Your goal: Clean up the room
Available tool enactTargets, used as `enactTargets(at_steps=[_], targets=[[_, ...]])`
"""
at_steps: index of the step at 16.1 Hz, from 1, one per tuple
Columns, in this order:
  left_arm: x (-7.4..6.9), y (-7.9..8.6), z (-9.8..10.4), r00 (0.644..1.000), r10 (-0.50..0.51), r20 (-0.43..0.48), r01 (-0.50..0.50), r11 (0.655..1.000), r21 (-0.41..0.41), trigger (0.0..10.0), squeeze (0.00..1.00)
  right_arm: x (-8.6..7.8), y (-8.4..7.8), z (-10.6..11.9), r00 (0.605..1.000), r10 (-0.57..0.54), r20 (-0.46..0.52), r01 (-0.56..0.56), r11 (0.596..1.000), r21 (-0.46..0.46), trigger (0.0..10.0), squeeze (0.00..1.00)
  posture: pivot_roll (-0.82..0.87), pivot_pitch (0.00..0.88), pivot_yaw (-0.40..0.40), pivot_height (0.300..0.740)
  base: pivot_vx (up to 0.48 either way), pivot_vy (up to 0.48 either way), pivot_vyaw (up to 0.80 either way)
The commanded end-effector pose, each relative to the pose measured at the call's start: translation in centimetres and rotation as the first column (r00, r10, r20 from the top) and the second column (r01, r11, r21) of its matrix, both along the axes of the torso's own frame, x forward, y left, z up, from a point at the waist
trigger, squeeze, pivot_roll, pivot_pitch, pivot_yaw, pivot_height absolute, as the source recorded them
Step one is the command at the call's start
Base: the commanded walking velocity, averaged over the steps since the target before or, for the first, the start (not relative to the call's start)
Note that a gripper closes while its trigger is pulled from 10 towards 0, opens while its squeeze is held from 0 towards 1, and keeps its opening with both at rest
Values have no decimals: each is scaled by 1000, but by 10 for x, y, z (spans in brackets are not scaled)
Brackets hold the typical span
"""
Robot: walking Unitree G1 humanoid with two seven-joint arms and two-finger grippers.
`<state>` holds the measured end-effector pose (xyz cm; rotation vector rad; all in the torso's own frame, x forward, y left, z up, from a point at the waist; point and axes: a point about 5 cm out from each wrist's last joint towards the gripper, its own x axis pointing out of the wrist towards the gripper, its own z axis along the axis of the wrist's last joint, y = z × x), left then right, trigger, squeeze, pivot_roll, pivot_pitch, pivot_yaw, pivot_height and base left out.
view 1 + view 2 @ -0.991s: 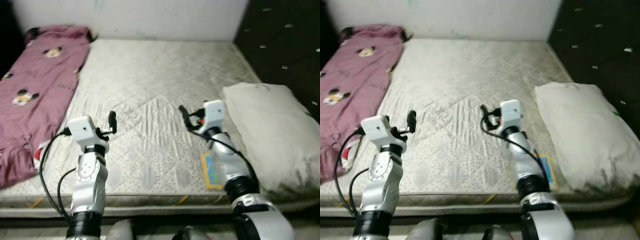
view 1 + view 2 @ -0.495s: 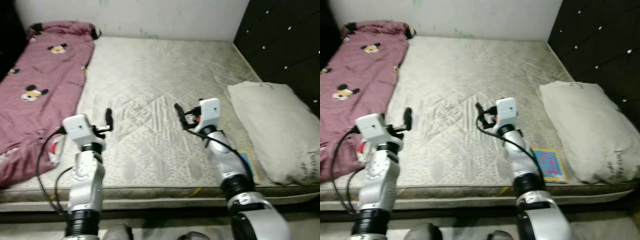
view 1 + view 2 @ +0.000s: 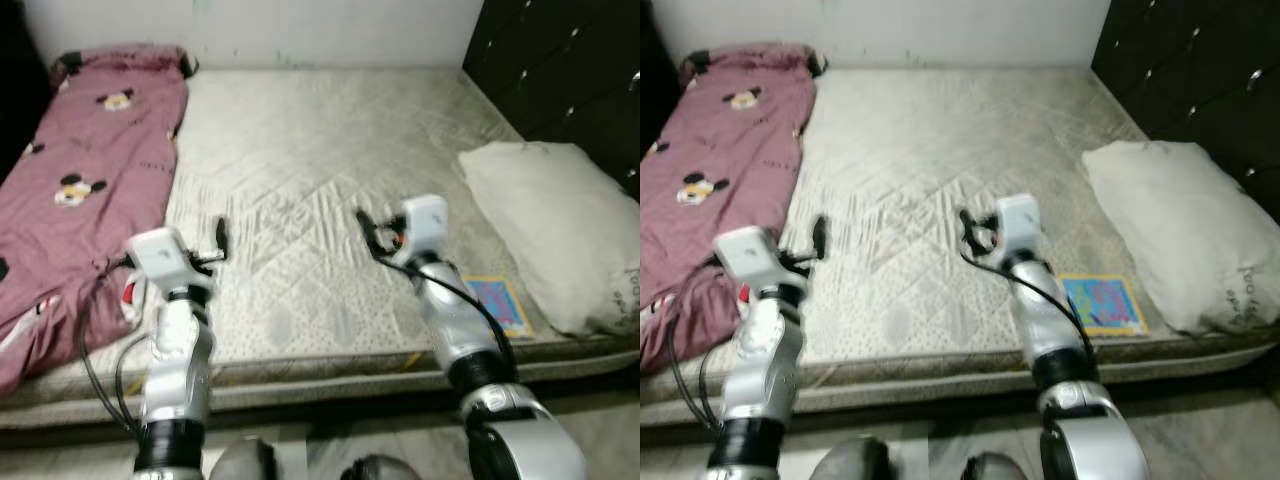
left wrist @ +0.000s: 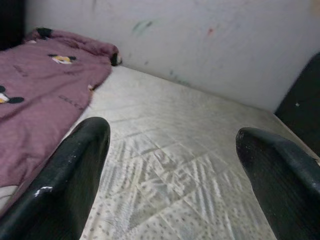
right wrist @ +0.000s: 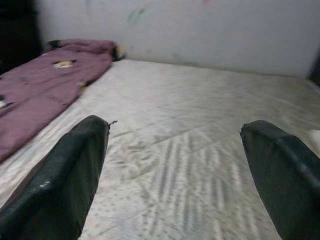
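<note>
Both arms are raised over the near edge of a bare quilted mattress [image 3: 330, 160]. The left pincer [image 3: 221, 238] hangs above the mattress's near-left part, its two black fingers [image 4: 75, 165] spread wide with nothing between them. The right pincer [image 3: 366, 230] hangs above the middle of the mattress, fingers [image 5: 70, 170] likewise parted and empty — neither touches the bed.

Near the front edge, to the right of the right arm, a colourful flat booklet [image 3: 497, 303] lies on the mattress, just beside the near end of a cream pillow [image 3: 555, 225]. The pillow lies along the right side of the bed, close to a dark tufted headboard [image 3: 560, 70].

On the left side, a maroon blanket with cartoon-mouse print [image 3: 80, 170] runs from the near-left corner to the far-left corner, where it is bunched against the white wall [image 3: 260, 30]. At its near end, beside the left arm, a small red-and-white item [image 3: 128, 292] shows partly under the fabric — what it is cannot be told.

The wall closes off the far side of the bed.
</note>
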<state>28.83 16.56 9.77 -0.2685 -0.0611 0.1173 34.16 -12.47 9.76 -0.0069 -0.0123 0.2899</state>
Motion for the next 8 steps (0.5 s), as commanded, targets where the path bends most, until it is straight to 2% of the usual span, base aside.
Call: enactTargets(at_steps=[1,8], targets=[[2,6,4,1000,12,11,-12,1000,11,10000,0,4,6,8,1000,13,24,-14,1000,15,10000,0,6,0,-30,740,0,480,0],[3,6,4,1000,10,7,-10,1000,5,10000,0,4,6,7,1000,16,11,-16,1000,16,10000,0,6,0,-29,740,0,480,0]])
